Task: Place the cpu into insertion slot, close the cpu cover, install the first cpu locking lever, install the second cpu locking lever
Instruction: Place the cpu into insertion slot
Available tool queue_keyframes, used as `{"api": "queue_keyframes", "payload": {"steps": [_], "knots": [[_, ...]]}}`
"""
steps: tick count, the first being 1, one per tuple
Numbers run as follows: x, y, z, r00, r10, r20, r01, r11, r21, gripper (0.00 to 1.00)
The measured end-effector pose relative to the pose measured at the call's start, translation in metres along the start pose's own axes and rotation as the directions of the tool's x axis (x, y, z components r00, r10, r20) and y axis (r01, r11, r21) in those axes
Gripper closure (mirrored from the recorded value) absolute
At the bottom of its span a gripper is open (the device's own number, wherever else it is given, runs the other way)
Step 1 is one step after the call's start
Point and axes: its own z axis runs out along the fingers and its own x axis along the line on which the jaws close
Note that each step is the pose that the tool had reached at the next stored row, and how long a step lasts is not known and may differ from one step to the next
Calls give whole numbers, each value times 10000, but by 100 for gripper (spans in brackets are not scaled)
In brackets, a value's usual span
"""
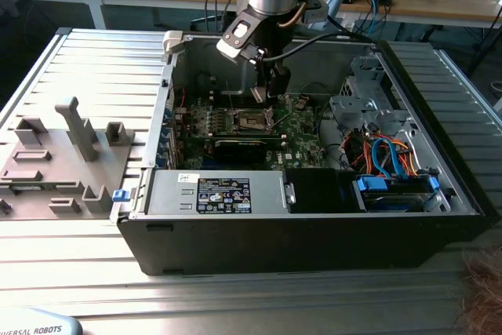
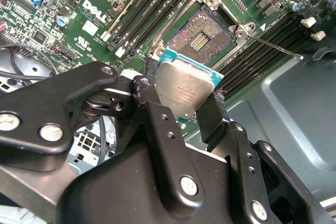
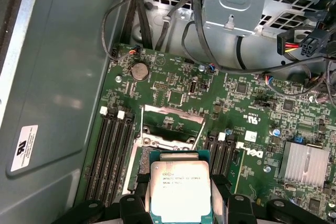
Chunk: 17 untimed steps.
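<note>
Above the insertion slot [image 2: 202, 38] on the green board [image 3: 247, 103], inside the open computer case [image 1: 314, 241], the gripper [image 2: 182, 103] is clamped on the cpu [image 2: 181, 82] by two opposite edges. Chip's metal top faces both wrist views and it isn't seated. The cpu cover [image 3: 173, 109] stands swung up at one edge of the slot, and a locking lever [image 2: 275, 46] sticks out unlatched beside it.

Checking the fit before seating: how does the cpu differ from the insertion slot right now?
The cpu shows a smooth silvery top; the insertion slot is a dark recess with a fine contact grid. The cpu is clamped in the tool, held clear of the green board; the insertion slot sits in that board, uncovered and empty. Both are square.
</note>
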Motion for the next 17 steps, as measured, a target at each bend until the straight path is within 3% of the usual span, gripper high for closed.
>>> {"api": "queue_keyframes", "payload": {"steps": [17], "knots": [[0,0,1,9998,182,12,-182,9998,-2,46]]}}
